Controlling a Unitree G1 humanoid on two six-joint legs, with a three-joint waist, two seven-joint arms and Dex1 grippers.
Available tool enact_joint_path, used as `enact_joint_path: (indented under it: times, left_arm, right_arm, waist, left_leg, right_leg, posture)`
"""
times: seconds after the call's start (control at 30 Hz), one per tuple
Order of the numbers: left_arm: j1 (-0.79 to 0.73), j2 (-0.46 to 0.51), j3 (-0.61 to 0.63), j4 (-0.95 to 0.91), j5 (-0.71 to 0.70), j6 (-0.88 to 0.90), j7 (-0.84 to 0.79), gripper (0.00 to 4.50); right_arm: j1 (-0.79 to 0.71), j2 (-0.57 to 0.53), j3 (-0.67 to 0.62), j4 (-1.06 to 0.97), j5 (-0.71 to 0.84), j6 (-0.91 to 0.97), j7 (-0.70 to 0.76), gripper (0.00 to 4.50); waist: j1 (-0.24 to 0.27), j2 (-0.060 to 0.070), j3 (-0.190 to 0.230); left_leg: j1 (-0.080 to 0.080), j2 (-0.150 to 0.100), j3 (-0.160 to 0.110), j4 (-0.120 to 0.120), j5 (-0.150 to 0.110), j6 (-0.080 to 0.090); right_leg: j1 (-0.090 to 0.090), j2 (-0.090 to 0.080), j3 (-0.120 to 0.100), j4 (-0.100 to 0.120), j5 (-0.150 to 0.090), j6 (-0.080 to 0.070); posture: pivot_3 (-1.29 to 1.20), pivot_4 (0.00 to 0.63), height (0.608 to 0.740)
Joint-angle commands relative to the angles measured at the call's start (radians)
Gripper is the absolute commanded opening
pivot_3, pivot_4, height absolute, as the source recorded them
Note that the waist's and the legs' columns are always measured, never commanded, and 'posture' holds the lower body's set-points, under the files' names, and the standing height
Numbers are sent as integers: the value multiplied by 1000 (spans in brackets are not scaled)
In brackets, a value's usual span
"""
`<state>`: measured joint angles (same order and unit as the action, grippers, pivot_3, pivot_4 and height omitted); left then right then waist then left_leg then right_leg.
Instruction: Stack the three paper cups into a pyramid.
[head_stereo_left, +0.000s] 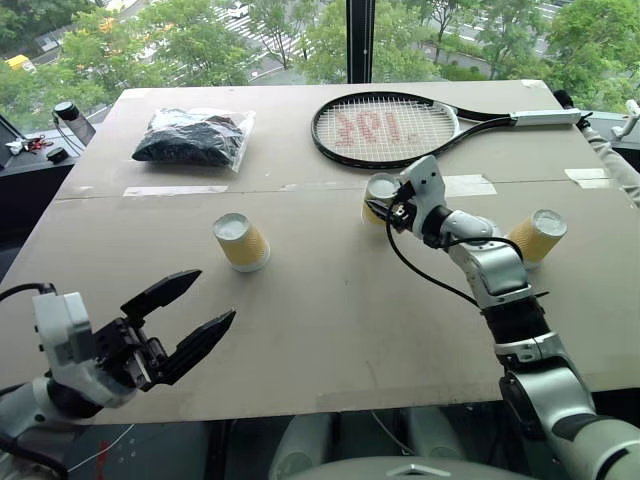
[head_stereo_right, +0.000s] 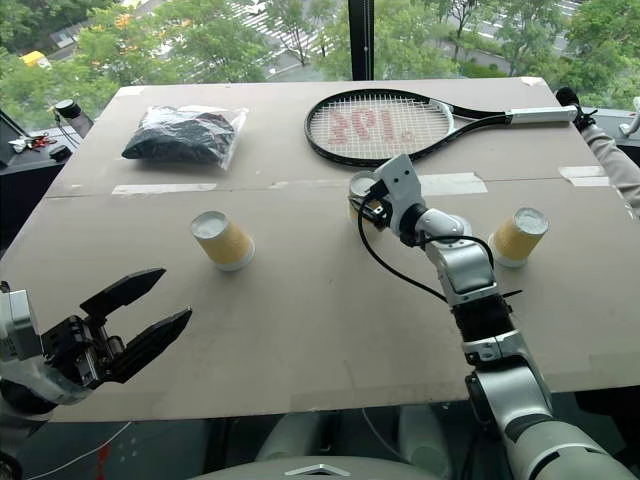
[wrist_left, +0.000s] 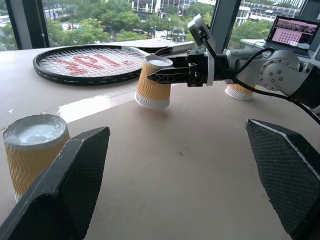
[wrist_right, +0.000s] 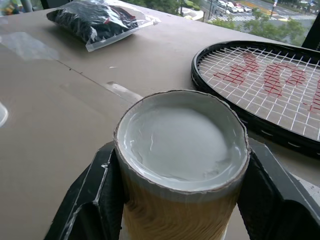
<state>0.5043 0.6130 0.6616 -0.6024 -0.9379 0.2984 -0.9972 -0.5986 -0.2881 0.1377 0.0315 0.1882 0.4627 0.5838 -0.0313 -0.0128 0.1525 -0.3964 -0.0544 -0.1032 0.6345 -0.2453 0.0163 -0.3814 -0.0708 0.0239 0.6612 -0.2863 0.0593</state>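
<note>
L gripper (head_stereo_left: 205, 300) wide open, empty, low near table (head_stereo_left: 330, 340) edge. L cup (head_stereo_left: 241, 241) upside down, alone. Mid cup (head_stereo_left: 380, 196) upside down by racket (head_stereo_left: 385, 128), R gripper (wrist_left: 152, 77) clamped on its sides. R cup (head_stereo_left: 538, 236) apart, far rt. No pyramid yet: base pair not together, top cup unplaced.

I count paper cups (head_stereo_left: 241, 242): 3 | tennis racket (head_stereo_left: 385, 130): 1 | bagged black bundle (head_stereo_left: 192, 137): 1 | tabletop (head_stereo_left: 320, 330): 1

Head stereo overhead — wrist cameras table-level
</note>
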Motion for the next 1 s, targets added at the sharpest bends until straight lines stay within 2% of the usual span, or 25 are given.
enact_joint_path:
  times: [0.03, 0.13, 0.27, 0.53, 1.0]
  left_arm:
    - [-27, 39, 4, 29, -24, 22, -15, 4500]
    - [-66, 64, -14, 56, -11, 30, -28, 4500]
    - [-117, 86, -72, 61, 5, 48, -33, 4500]
    - [-186, 115, -94, 79, 6, 85, -24, 4500]
    - [-183, 117, -67, 52, -7, 117, -1, 4500]
  right_arm:
    - [74, -101, -37, -258, 107, 94, 114, 2466]
    - [146, -172, -41, -363, 133, 105, 150, 2466]
    - [202, -166, -37, -416, 144, 103, 124, 2466]
    - [220, -83, 37, -334, 60, 3, 53, 2466]
    - [219, -29, 70, -226, 22, -76, 69, 2466]
  waist:
    - [-4, 0, 0]
    - [-11, 0, 0]
    - [-9, 0, 0]
    - [-5, 0, 0]
    - [-5, 0, 0]
  left_leg:
    - [0, 0, 0, 0, 0, 0]
    - [1, 2, 0, -1, -1, 1]
    - [2, 2, 1, -1, -1, 1]
    - [1, 2, 1, -1, 0, 0]
    - [1, 2, 1, -1, 1, -2]
  right_leg:
    - [0, 0, 0, 0, 0, 0]
    - [0, 0, 0, 1, 0, 0]
    - [1, 0, 1, 1, 0, 0]
    - [0, 0, 1, 1, 0, 0]
    - [0, 0, 2, 1, 0, 0]
  posture:
    - [0, 150, 740]
    - [0, 150, 740]
    - [0, 150, 740]
    - [0, 150, 740]
    - [0, 150, 740]
